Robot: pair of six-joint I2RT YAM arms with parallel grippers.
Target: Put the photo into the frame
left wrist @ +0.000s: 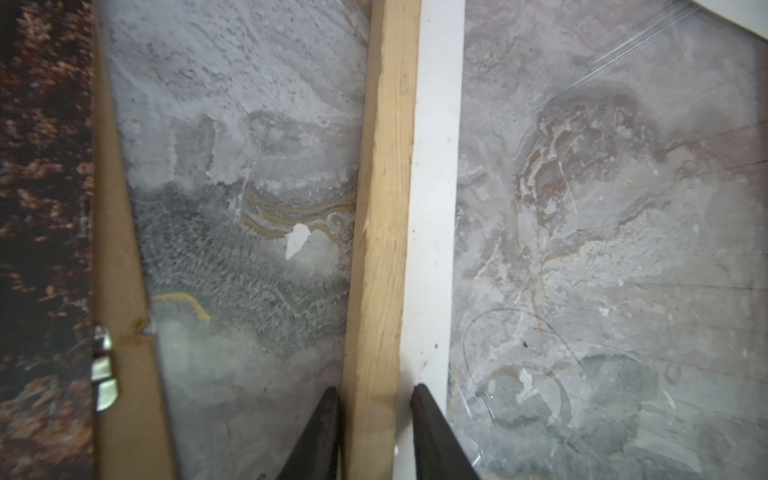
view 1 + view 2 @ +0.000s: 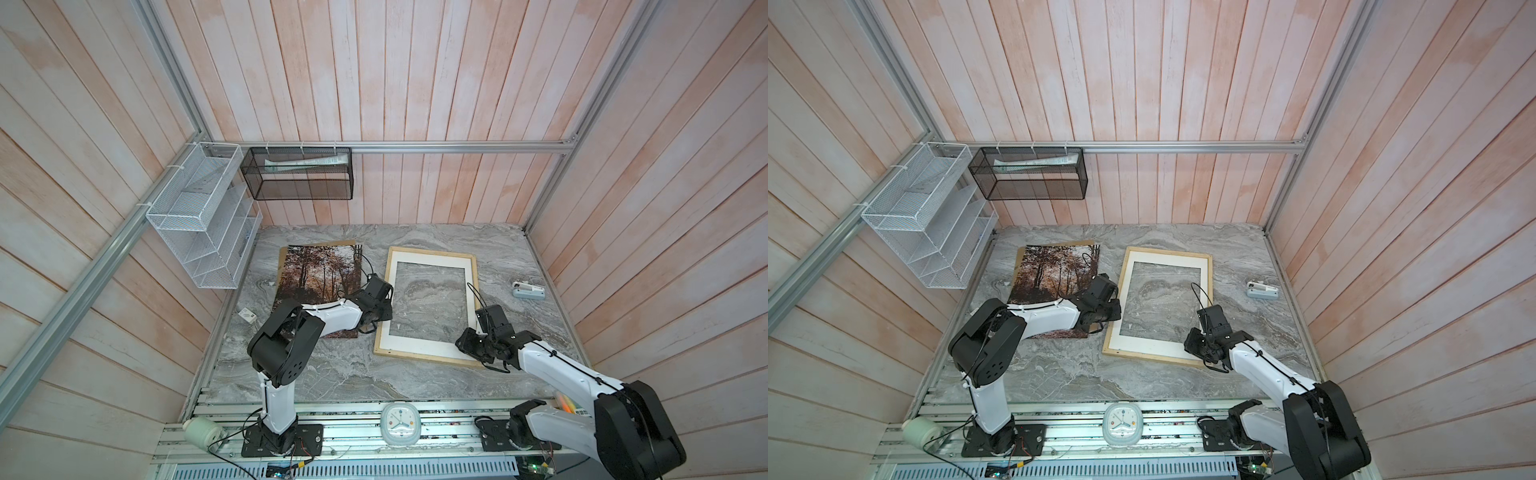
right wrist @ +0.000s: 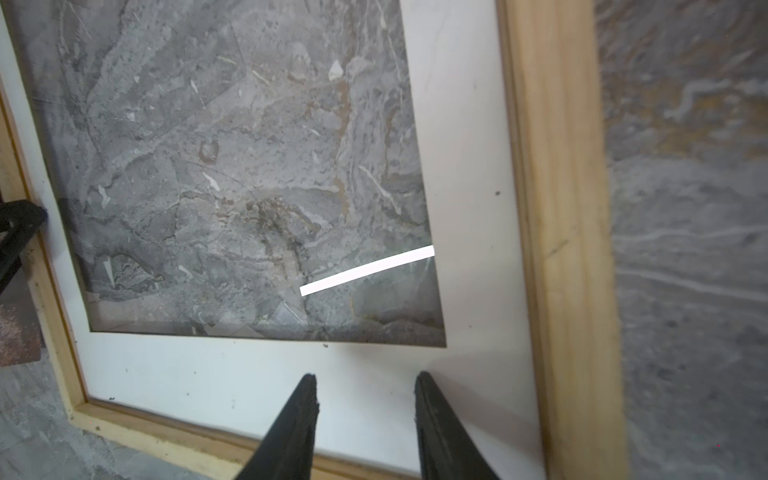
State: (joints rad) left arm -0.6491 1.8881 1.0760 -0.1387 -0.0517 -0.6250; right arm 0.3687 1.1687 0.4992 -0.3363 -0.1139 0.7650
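Grey veined marble covers the tabletop (image 2: 332, 374), boxed in by pale pink plank walls. Nearest me, a white square alarm clock (image 2: 401, 424) sits on the metal rail between the two arm bases.

Next comes the right gripper (image 3: 365, 380). Its black fingers stand spread above the near band of the white card mat with a rectangular window (image 3: 249, 374), by the frame's near right corner, and nothing is between them.

The left gripper (image 1: 374, 392) sits astride the left strip of the large rectangular frame of pale natural wood (image 2: 432, 251). Its fingers are parted, one at the strip's outer edge and one over the mat, with a sliver of white between that finger and the wood.

I see the frame lying flat, the mat inside it and marble showing through the window. Left of it and apart from it, the borderless autumn-forest photo (image 2: 320, 270) lies flat on a plain brown backing board (image 1: 116, 249), its near corner hidden under my left arm.

Farther right rests a small pale grey device (image 2: 528, 289). On the walls hang a white wire-mesh rack (image 2: 199, 232) and a black mesh basket (image 2: 299, 178).
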